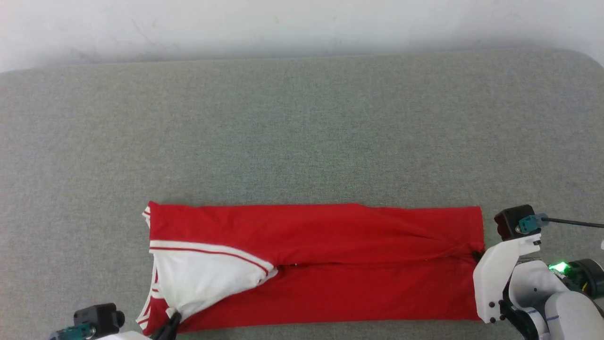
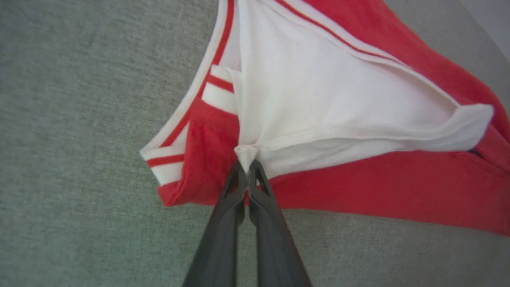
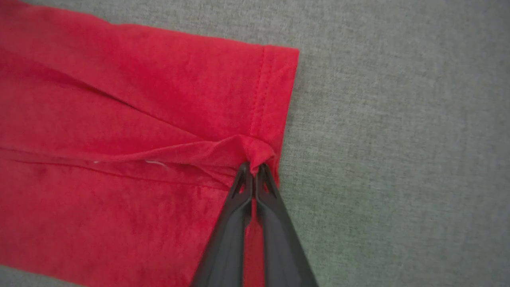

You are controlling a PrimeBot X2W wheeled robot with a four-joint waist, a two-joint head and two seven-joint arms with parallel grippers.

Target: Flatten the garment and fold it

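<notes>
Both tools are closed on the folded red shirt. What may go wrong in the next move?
1. The left tool pinches only a small tuft of the white short sleeve; pulling may drag the sleeve out and open the fold of the red jersey garment.
2. The right tool holds a small bunch at the red hem; it may slip and leave new creases.

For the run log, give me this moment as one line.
red jersey garment: folded into long strip on grey fabric surface | left tool: shut on white sleeve | right tool: shut on hem end
</notes>
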